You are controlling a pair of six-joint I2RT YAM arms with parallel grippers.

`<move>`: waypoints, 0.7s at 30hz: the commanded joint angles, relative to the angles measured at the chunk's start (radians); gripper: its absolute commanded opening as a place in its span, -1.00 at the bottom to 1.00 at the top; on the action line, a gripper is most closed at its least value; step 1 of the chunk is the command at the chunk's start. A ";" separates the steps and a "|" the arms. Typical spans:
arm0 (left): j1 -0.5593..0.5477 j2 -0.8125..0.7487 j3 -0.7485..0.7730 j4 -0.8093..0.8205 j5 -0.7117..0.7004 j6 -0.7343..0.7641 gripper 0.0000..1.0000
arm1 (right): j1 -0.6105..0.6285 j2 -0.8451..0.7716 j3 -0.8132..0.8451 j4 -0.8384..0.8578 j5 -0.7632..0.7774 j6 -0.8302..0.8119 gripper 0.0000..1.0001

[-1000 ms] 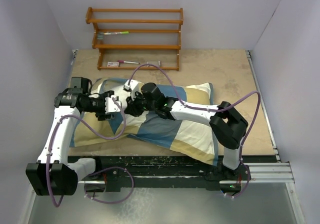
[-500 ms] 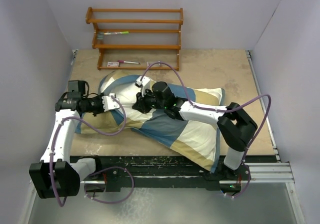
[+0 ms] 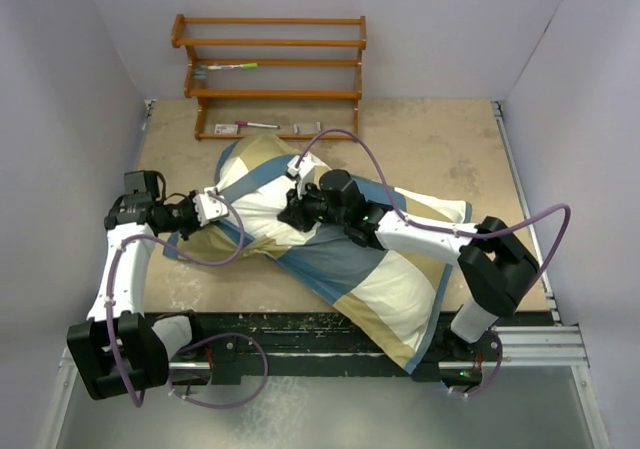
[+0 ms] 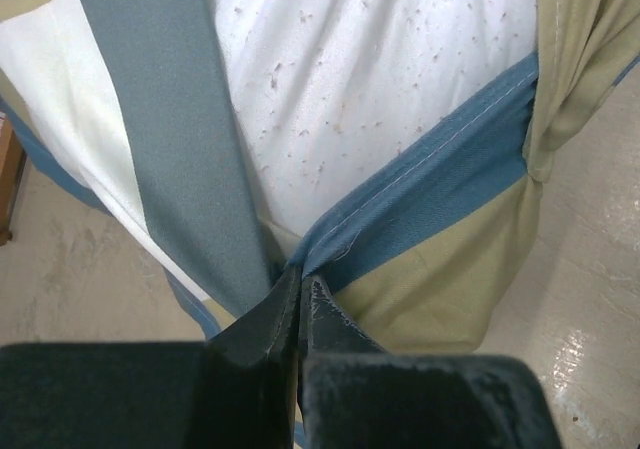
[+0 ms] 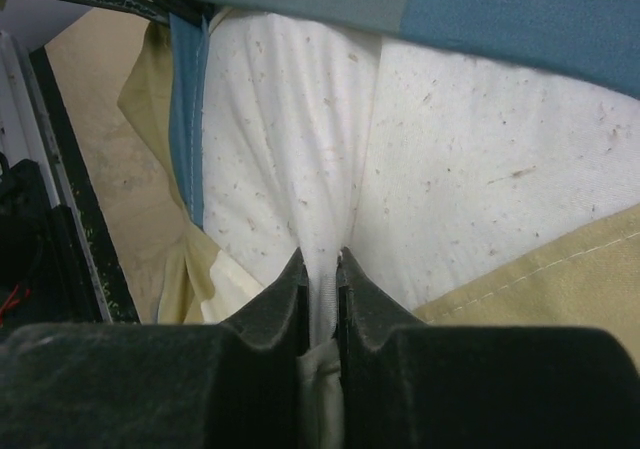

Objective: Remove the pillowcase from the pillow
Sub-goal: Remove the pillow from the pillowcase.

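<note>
— Pillowcase [image 3: 385, 284] count, and where does it lie?
— One, in tan, cream and blue blocks. It stretches across the table [image 3: 450, 159] from about 11 o'clock, through the centre, down to 5 o'clock, where it reaches the near edge.
— And pillows?
— One pillow [image 4: 380, 79], white with small dark specks. It bulges out of the cover's open mouth near the centre, and the rest of it is hidden inside the fabric.
— How many grippers are on the bedding?
— Two. The left gripper [image 4: 300, 281], at 9 o'clock of the opening, is clenched on the cover's blue hem. The right gripper [image 5: 320, 261], its arm coming in from 4 o'clock, pinches a fold of the pillow's white fabric between its fingers.
— Anything else?
— One wooden rack [image 3: 270, 74] at 12 o'clock against the back wall, just beyond the fabric's far tip.
</note>
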 commanded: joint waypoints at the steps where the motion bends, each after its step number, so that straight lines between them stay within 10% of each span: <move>1: 0.050 -0.041 -0.004 0.092 -0.073 -0.012 -1.00 | 0.003 -0.025 0.101 -0.131 0.088 -0.075 -0.67; 11: 0.060 -0.048 0.004 0.106 -0.025 -0.143 -1.00 | 0.178 0.164 0.483 -0.279 0.235 -0.397 0.52; 21: 0.152 -0.083 0.006 0.125 0.166 -0.263 -1.00 | 0.185 0.306 0.447 -0.278 0.213 -0.471 0.61</move>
